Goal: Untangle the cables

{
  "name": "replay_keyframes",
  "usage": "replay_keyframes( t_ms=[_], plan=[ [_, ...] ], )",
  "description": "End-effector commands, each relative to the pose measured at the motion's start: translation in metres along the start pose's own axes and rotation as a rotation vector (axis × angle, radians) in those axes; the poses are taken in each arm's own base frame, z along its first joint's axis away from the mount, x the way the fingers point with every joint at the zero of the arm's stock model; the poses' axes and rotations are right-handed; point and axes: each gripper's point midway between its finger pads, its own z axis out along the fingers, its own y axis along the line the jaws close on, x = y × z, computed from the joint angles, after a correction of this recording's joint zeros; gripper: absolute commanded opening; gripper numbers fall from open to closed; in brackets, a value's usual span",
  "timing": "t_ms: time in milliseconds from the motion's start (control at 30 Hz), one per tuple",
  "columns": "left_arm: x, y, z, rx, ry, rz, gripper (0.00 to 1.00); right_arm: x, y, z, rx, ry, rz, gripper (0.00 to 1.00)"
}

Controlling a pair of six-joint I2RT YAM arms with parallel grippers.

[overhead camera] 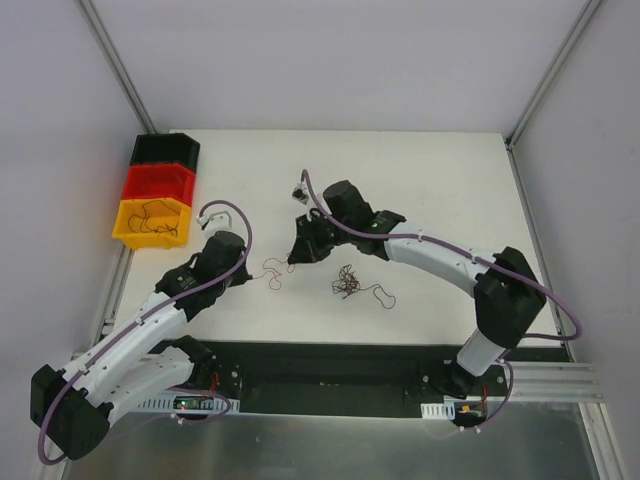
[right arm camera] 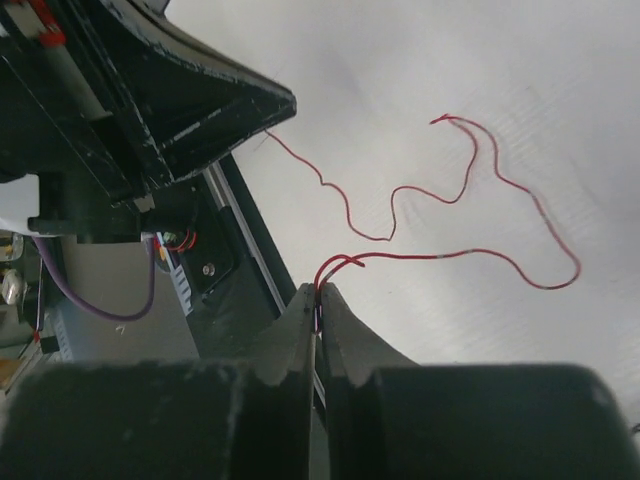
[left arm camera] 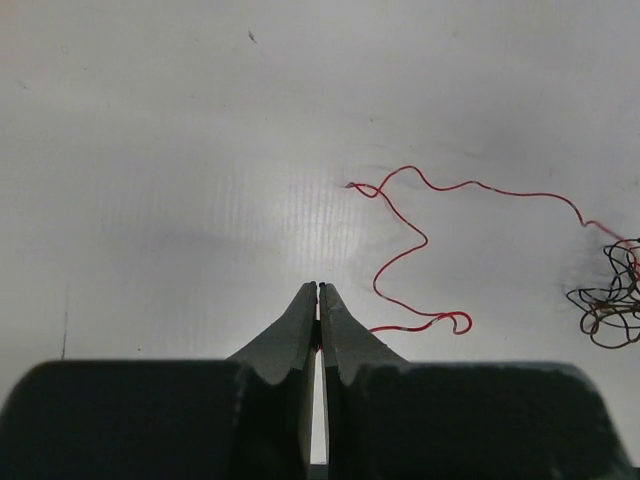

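A thin red wire [overhead camera: 272, 271] hangs loose over the white table between my two grippers. My left gripper [overhead camera: 252, 273] is shut on one end of it; in the left wrist view the wire [left arm camera: 470, 184] runs in behind the closed fingertips of the gripper [left arm camera: 319, 287]. My right gripper [overhead camera: 296, 258] is shut on the other end, and the wire [right arm camera: 470, 253] arches out of the tips of the gripper [right arm camera: 319, 290]. A small tangle of dark brown and black wires [overhead camera: 347, 282] lies just right of the right gripper, and it also shows in the left wrist view [left arm camera: 610, 300].
Stacked bins stand at the table's far left: yellow [overhead camera: 150, 235] with wires inside, red [overhead camera: 155, 183], black [overhead camera: 165, 150]. A small white-and-black camera sits on the right arm. The left gripper's body [right arm camera: 200, 100] fills the upper left of the right wrist view.
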Motion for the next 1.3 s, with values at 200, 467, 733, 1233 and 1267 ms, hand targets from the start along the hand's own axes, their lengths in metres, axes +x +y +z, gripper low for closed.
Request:
replay_keyframes(
  t_ms=[200,467,733,1233,1267],
  plan=[
    [-0.01,-0.008,0.008,-0.024,0.013,0.016,0.0,0.026,-0.01,0.011,0.034,0.057,-0.069,0.51],
    [-0.017,-0.023,0.04,-0.102,0.101,0.11,0.0,0.037,-0.058,-0.056,0.329,-0.186,-0.174,0.68],
    [-0.014,-0.041,0.065,-0.106,0.201,0.137,0.0,0.032,-0.068,-0.095,0.365,-0.418,-0.18,0.69],
    [0.009,-0.039,0.027,-0.033,0.328,-0.054,0.99,0.031,-0.083,-0.112,0.388,-0.488,-0.096,0.69],
    [0.012,-0.038,0.027,-0.045,0.339,-0.116,0.99,0.032,-0.084,-0.11,0.386,-0.481,-0.092,0.69]
  ],
)
